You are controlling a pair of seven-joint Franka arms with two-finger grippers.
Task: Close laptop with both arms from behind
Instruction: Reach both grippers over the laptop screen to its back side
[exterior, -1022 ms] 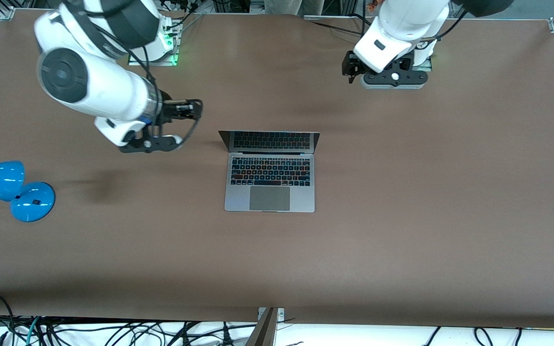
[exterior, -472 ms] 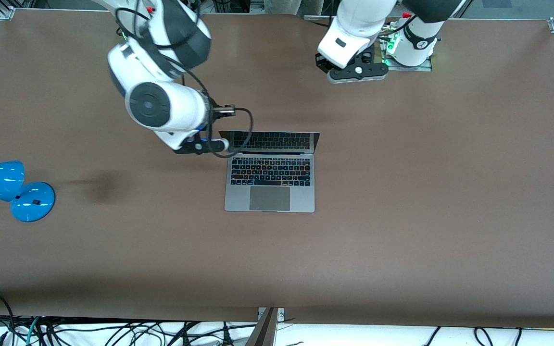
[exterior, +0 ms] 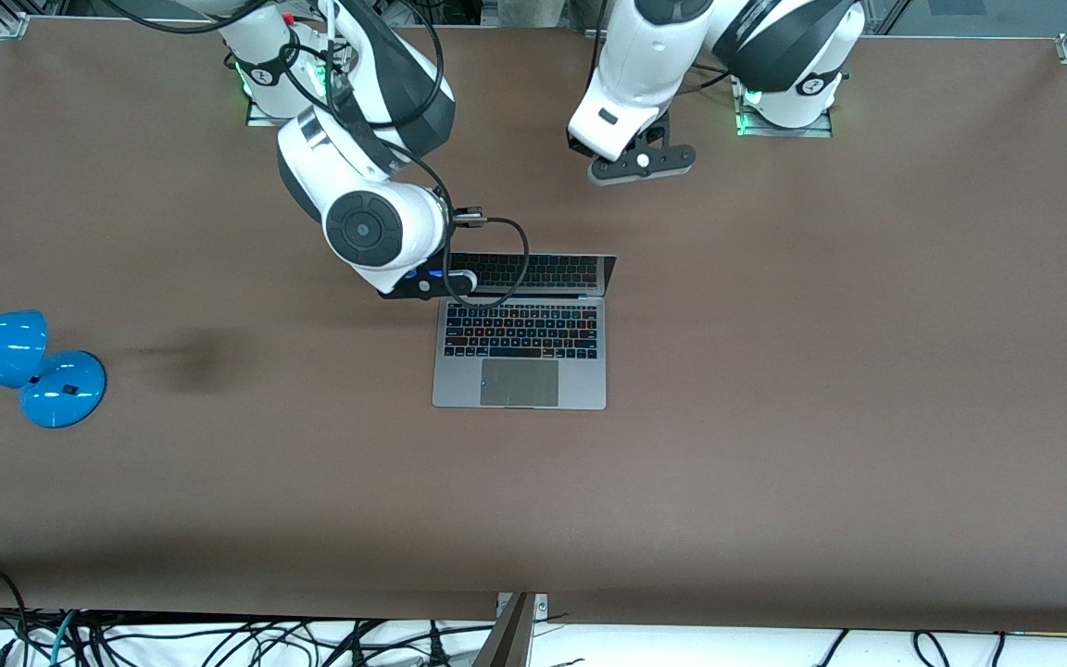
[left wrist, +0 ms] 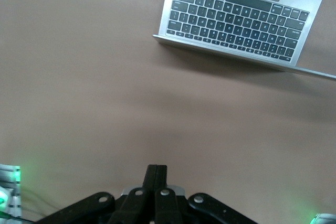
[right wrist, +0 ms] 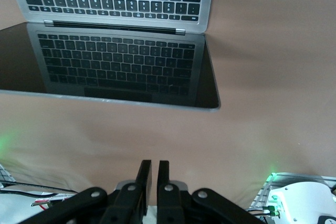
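Brown tabletop, largely bare. The laptop sits at centre frame of the front view, open, lid upright, keyboard toward the bottom of the frame. A blue lamp lies at the left edge, well apart from it.

The right gripper, fingers nearly together with a thin slit between them and holding nothing, is over the upper-left corner of the lid. The left gripper, fingers pressed together and empty, hangs above bare tabletop at upper centre, apart from the lid's top edge.

Risks, as judged: the right arm is at the lid while the left is not; a push on one corner alone could twist the lid or slide the laptop toward the bottom of the frame. A cable loop near the screen may snag.

Clearance: open tabletop all round the laptop.
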